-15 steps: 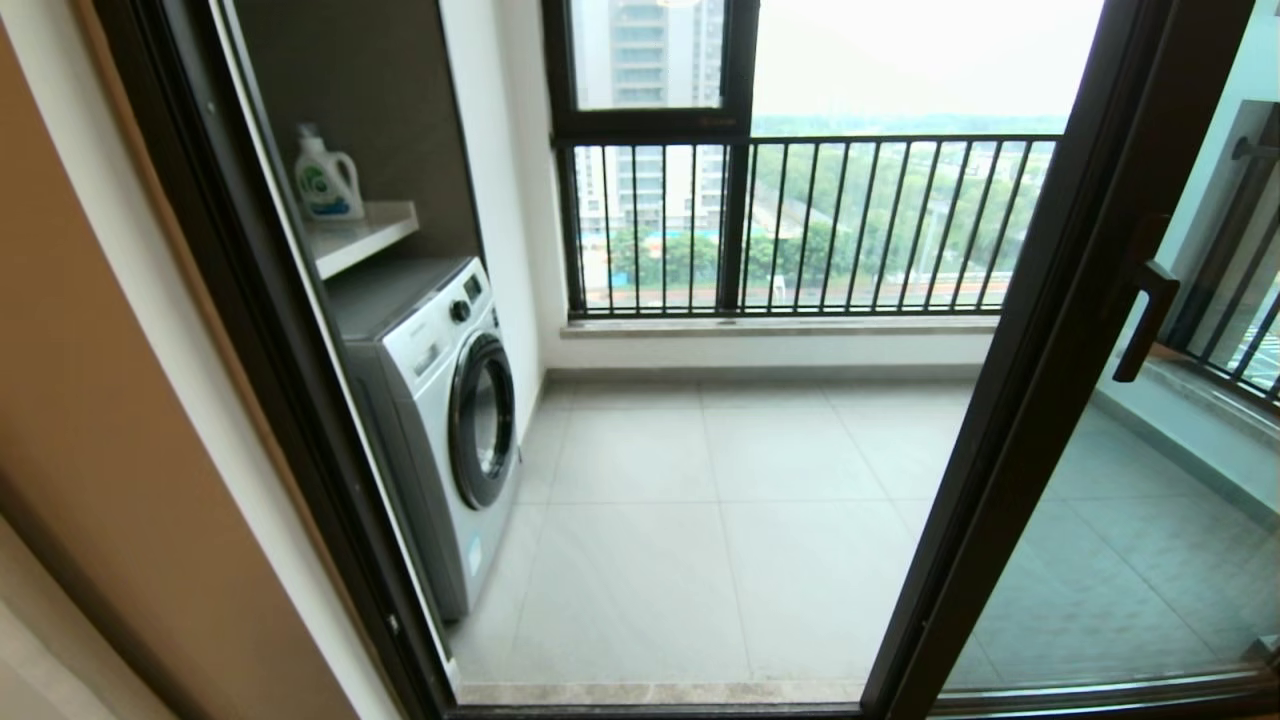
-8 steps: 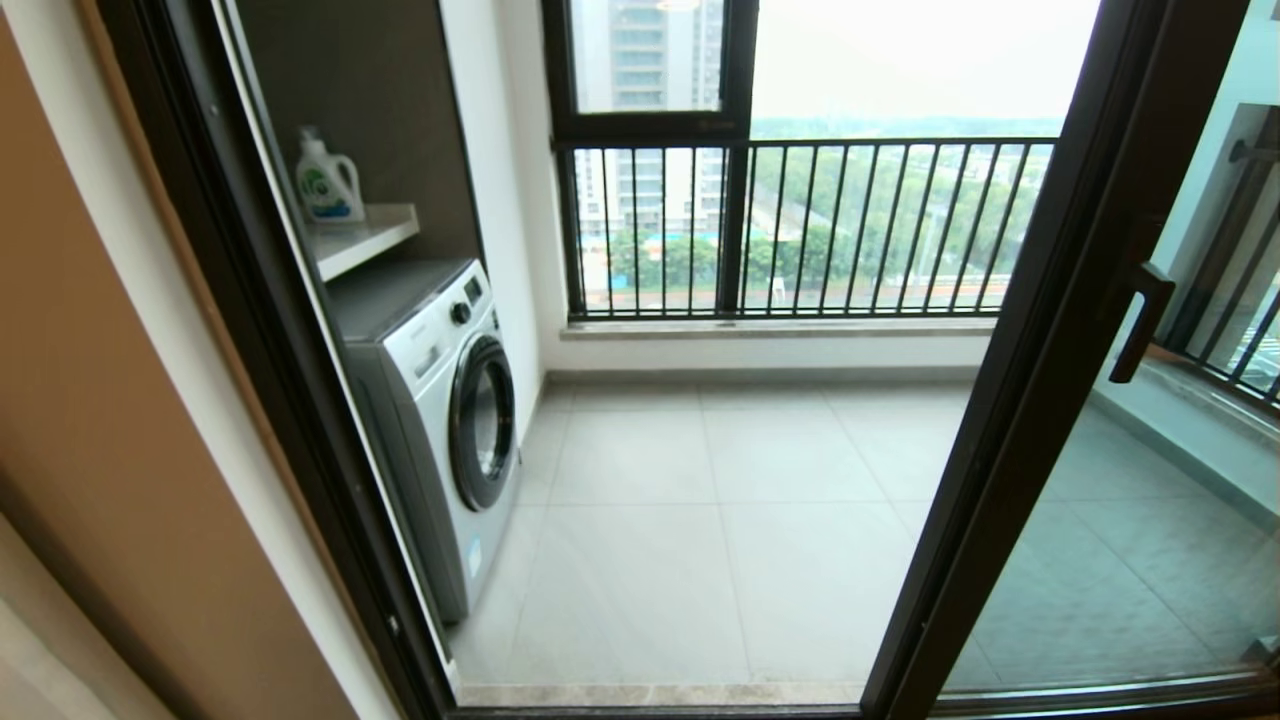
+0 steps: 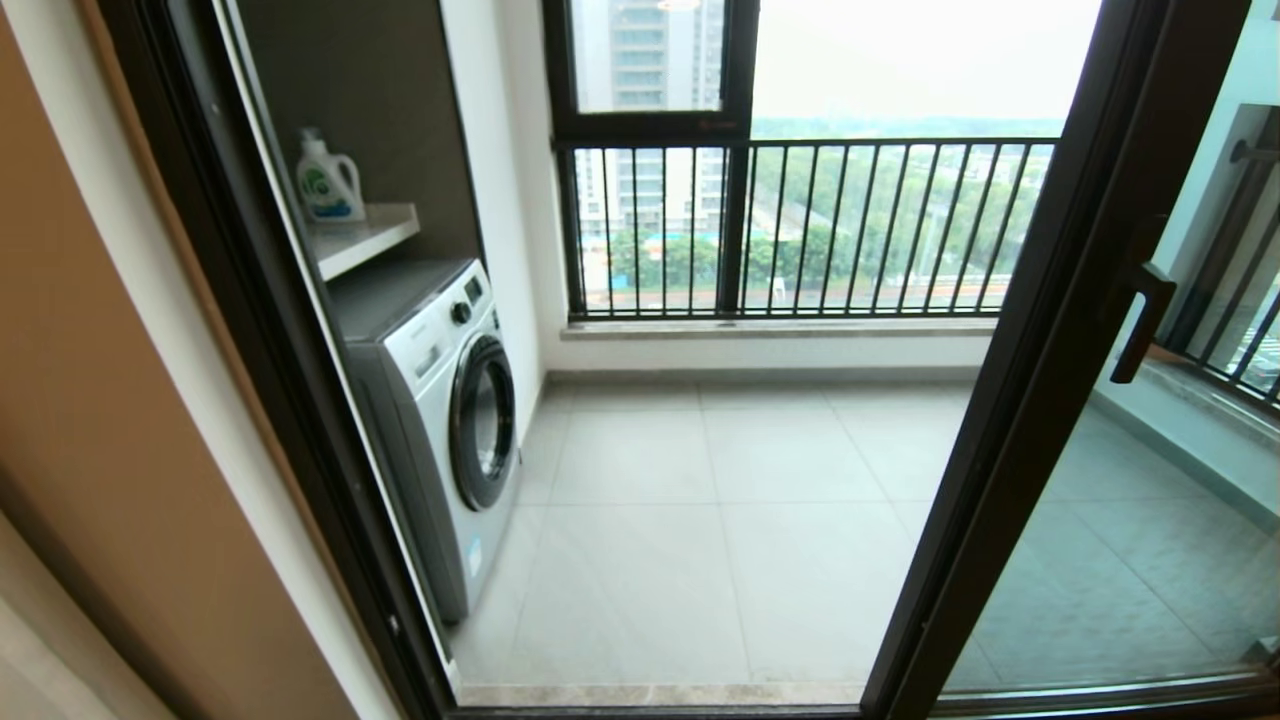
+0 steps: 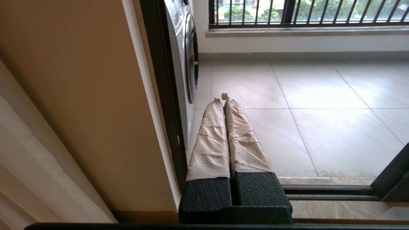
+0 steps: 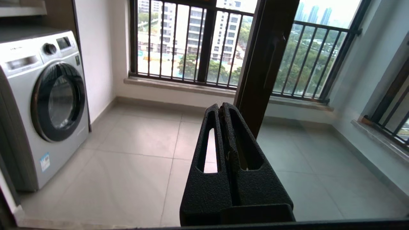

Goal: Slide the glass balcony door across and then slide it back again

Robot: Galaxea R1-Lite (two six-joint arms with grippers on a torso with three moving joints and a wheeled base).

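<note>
- While both arms idle, the dark brown-framed glass balcony door [image 3: 1010,440] stands at 3 o'clock, long axis vertical, handle edge toward 9 o'clock.
- Left gripper [image 4: 222,97] and right gripper [image 5: 220,108]: pressed closed, empty.
- Nothing has moved since earlier.

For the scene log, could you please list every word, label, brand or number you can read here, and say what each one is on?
None can be read.
Washing machine: brand mark and panel print are too small; the blue sticker is blurred.
Detergent bottle: green round logo, wording too small.
Window frame: small reddish mark, unreadable.
Glass balcony door: no lettering in view.
</note>
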